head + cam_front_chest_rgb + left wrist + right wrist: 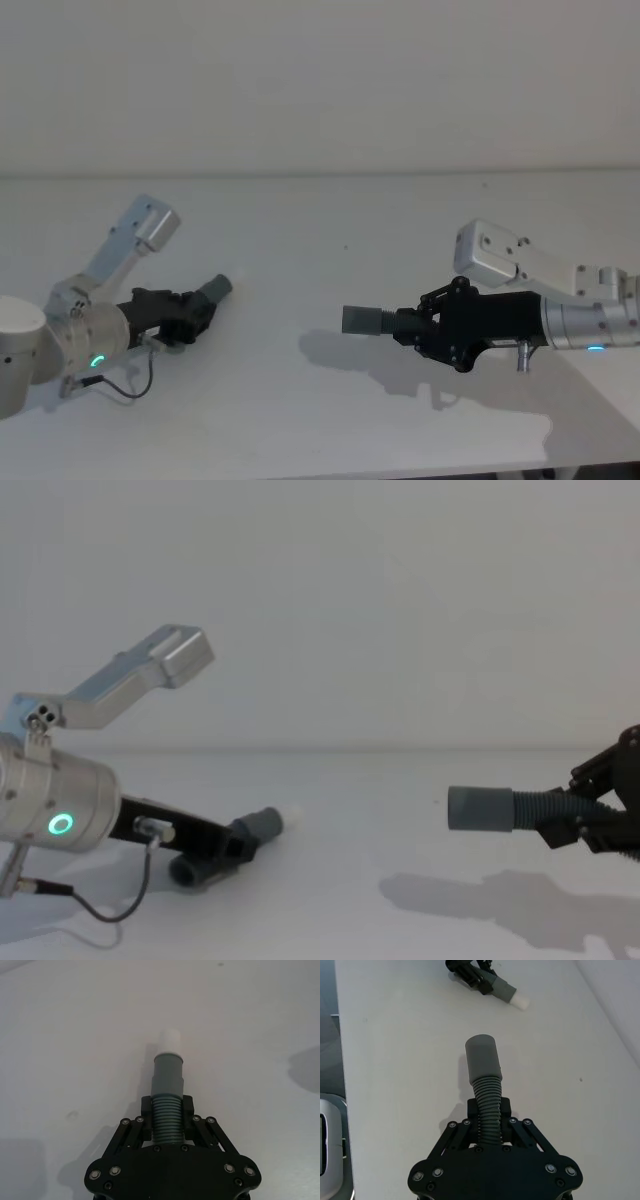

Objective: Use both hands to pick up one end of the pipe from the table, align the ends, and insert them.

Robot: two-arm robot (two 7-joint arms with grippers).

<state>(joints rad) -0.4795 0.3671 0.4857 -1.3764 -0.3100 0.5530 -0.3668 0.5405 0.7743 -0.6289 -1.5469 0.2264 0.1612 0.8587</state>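
Observation:
Two pieces of the pipe are each held in a hand over the white table [320, 230]. My left gripper [198, 314] [167, 1111] [236, 846] is shut on the corrugated part of one piece, low near the table at the left. That piece's grey cuff [168, 1072] [262, 826] ends in a whitish tip [171, 1040] [292, 817] and points toward the middle. My right gripper [412, 326] [488, 1111] [562, 822] is shut on the other hose piece, held above the table. Its plain socket cuff [362, 320] [482, 1059] [480, 808] faces left. A wide gap separates the two ends.
The right arm casts a shadow on the table [420, 385] below it. A plain white wall [320, 80] rises behind the far edge. The table's near edge [400, 472] runs along the bottom of the head view.

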